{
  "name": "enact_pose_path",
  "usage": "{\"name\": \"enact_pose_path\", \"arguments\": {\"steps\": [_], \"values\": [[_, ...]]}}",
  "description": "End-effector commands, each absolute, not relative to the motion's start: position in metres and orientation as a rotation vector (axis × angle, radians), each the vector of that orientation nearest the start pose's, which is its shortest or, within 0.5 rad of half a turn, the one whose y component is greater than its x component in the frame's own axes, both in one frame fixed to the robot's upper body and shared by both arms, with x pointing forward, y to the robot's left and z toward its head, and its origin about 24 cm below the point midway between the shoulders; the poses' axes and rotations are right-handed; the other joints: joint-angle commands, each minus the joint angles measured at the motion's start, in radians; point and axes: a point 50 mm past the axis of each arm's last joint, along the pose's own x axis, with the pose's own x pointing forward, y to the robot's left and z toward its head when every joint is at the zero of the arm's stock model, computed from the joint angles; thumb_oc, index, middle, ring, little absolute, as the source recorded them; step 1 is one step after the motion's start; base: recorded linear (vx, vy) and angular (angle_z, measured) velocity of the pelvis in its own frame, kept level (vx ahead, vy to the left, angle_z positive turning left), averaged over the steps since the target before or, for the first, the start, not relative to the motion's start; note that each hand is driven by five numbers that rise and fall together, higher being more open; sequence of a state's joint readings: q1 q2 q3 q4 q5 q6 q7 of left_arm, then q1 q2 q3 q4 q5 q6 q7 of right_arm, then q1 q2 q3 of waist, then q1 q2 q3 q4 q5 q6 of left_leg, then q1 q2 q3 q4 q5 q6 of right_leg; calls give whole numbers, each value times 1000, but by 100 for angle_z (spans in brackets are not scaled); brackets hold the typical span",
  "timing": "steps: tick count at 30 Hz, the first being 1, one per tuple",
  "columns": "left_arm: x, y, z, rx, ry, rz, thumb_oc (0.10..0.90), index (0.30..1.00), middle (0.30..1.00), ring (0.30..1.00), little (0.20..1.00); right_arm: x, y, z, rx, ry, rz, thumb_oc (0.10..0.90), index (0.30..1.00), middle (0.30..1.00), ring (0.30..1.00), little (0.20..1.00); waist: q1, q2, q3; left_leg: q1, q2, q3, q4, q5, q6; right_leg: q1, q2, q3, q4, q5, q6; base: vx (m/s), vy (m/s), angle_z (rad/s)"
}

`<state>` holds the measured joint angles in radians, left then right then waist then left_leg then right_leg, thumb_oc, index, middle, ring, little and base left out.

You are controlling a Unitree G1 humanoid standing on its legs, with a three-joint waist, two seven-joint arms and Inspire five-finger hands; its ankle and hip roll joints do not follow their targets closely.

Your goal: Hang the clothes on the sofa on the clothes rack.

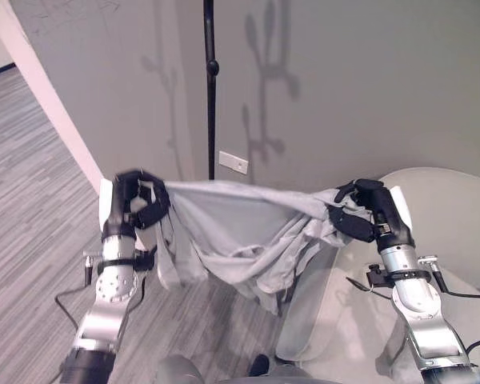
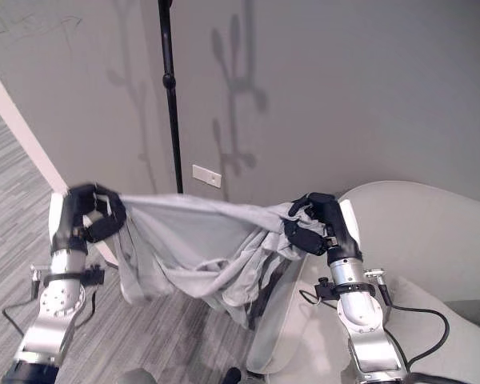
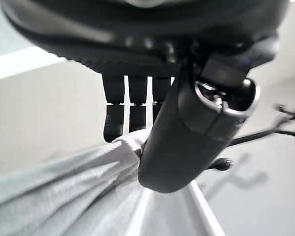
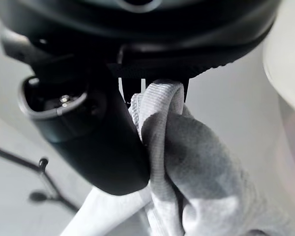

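A light grey garment (image 1: 240, 228) hangs stretched in the air between my two hands, sagging in folds at its middle. My left hand (image 1: 140, 202) is shut on its left corner, the cloth (image 3: 88, 177) pinched between thumb and fingers. My right hand (image 1: 360, 212) is shut on the bunched right end, the cloth (image 4: 182, 147) gripped beside its thumb. The black pole of the clothes rack (image 1: 210, 88) stands upright against the grey wall, just behind the garment's left half. The pale sofa (image 1: 444, 216) lies behind and under my right arm.
A white wall socket (image 1: 233, 163) sits just right of the pole. A white wall corner (image 1: 44, 100) runs diagonally at the left, with grey wood-pattern floor (image 1: 24, 200) beyond it. The rack's hooks (image 3: 285, 115) show past my left hand.
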<state>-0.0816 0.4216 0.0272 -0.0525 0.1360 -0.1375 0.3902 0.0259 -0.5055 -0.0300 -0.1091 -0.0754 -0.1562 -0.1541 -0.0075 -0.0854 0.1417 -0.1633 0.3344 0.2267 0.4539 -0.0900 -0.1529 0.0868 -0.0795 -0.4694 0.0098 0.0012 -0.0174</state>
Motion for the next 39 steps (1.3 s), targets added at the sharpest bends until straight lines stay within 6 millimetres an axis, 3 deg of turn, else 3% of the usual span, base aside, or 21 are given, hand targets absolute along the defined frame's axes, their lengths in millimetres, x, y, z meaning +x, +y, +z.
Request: {"name": "enact_pose_path", "arguments": {"steps": [1,2,4,5,6,8,14,16,21,23,24,29,33,39], "values": [[248,248,216,595,-914,601,400,300,300,300,300,267,-249,199,-684,-729,-368,400,300,300,300,300,69,5,-44,47,-55,-87,-353,120,-4,50,-77,54,-95,-28,140,315,484,-42],[248,249,222,600,-941,631,400,300,300,300,300,270,-253,204,-707,-744,-424,400,300,300,300,300,79,13,-46,41,-52,-129,-415,156,-27,72,-78,73,-92,-38,138,291,298,-75],[250,252,239,618,-994,699,400,300,300,300,300,266,-262,219,-711,-794,-549,400,300,300,300,300,52,43,-66,100,-55,-110,-486,163,-28,90,-83,81,-67,-60,145,265,290,-76],[252,250,244,629,-1021,694,400,300,300,300,300,264,-264,225,-711,-816,-581,400,300,300,300,300,48,44,-77,116,-68,-104,-492,165,-27,90,-93,87,-50,-58,145,349,368,-23],[254,244,259,674,-1090,661,400,300,300,300,300,266,-272,239,-696,-856,-668,400,300,300,300,300,49,34,-107,144,-107,-84,-499,153,-6,81,-120,103,-11,-54,157,218,256,-15],[258,244,267,717,-1110,667,400,300,300,300,300,270,-271,249,-668,-884,-686,400,300,300,300,300,49,26,-121,163,-136,-63,-507,149,22,58,-141,120,33,-44,165,163,237,-42],[267,241,287,777,-1168,694,400,300,300,300,300,284,-283,267,-681,-873,-747,400,300,300,300,300,63,9,-132,214,-194,-21,-518,113,78,20,-186,148,125,-42,194,110,177,-13],[283,240,300,795,-1146,695,400,300,300,300,300,298,-294,281,-753,-824,-779,400,300,300,300,300,62,2,-146,242,-222,-1,-517,89,101,9,-206,147,180,-10,210,120,177,-17],[311,239,310,842,-1062,672,400,300,300,300,300,315,-301,298,-761,-781,-782,400,300,300,300,300,62,6,-145,254,-237,1,-518,79,117,-12,-211,151,231,10,221,48,84,-6],[319,241,308,858,-1012,661,400,300,300,300,300,321,-300,300,-787,-757,-756,400,300,300,300,300,61,6,-145,257,-240,0,-517,77,119,-15,-211,152,237,13,223,32,54,-7],[339,246,299,909,-881,635,400,300,300,300,300,336,-295,297,-870,-681,-682,400,300,300,300,300,63,5,-145,263,-247,-4,-517,75,122,-17,-211,146,238,22,226,24,38,-8],[350,257,282,984,-748,619,400,300,300,300,300,349,-286,285,-924,-604,-568,400,300,300,300,300,62,3,-144,263,-248,-6,-515,73,122,-12,-210,137,223,26,226,14,7,-3],[339,270,230,994,-606,565,400,300,300,300,300,348,-259,234,-948,-517,-313,400,300,300,300,300,72,-3,-138,267,-250,-13,-514,66,124,-8,-212,127,208,30,228,40,-15,-7],[325,272,188,907,-510,522,400,300,300,300,300,337,-252,192,-910,-421,-175,400,300,300,300,300,81,-8,-136,270,-248,-14,-516,64,120,2,-214,108,177,26,226,1,-21,0]]}}
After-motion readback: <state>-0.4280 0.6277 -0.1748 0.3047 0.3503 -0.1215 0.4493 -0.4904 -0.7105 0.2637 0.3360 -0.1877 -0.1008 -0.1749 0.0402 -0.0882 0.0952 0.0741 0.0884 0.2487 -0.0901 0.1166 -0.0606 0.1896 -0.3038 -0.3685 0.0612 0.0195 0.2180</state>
